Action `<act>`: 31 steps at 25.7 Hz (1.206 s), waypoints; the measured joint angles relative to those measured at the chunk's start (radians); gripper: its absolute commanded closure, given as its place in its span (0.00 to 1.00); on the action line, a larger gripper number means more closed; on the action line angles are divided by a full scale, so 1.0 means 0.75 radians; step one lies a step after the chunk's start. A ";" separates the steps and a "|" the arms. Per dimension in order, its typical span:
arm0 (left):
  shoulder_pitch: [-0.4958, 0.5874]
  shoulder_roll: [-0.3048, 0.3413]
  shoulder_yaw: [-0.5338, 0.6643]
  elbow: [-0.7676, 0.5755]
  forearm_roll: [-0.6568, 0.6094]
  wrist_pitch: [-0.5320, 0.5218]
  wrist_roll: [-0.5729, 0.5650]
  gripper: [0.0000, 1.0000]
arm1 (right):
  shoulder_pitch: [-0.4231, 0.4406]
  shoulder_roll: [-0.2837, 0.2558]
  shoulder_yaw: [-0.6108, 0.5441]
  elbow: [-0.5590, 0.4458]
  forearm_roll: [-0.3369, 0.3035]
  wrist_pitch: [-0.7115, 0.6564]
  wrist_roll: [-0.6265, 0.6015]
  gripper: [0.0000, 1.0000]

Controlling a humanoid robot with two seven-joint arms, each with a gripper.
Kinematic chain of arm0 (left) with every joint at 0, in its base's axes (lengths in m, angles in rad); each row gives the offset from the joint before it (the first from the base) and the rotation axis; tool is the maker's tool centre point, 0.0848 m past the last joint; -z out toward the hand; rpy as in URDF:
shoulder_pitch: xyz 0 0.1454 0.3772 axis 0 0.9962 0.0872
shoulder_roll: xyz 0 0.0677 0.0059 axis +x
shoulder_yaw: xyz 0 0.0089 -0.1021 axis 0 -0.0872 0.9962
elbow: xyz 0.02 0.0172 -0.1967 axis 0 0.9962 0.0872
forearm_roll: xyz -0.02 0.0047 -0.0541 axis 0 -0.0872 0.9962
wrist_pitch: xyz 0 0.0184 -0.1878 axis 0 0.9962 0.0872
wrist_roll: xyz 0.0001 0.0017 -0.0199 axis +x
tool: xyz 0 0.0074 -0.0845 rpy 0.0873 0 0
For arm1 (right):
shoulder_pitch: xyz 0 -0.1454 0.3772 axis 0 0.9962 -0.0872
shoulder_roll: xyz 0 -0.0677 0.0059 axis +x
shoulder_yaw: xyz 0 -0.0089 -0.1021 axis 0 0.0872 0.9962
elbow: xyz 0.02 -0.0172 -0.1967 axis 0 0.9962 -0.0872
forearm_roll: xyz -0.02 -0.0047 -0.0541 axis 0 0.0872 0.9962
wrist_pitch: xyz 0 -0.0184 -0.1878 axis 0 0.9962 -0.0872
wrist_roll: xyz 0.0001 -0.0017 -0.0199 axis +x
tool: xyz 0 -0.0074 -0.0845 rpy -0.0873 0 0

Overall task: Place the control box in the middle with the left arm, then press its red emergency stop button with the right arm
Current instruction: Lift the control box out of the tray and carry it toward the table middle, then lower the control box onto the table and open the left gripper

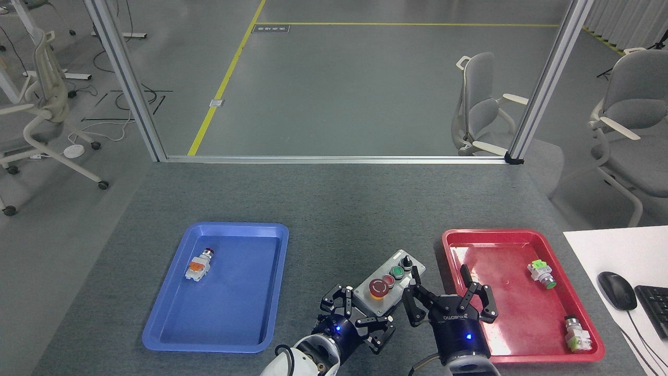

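- The control box [390, 282] lies at lower centre of the frame on the grey tabletop [334, 209], between the blue tray [156, 334] and the red tray [449, 237].
- Its red emergency stop button [379, 287] faces up at the near end.
- The left gripper [360, 316] is opening around the box's near end.
- The right gripper [450, 295], claws spread apart, sits just right of the box.

Left claw [360, 316] opening, right claw [450, 297] spread
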 measured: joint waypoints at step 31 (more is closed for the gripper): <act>0.135 0.142 0.013 -0.195 0.005 -0.017 0.003 0.01 | 0.007 0.032 0.018 0.017 0.003 0.017 -0.019 0.02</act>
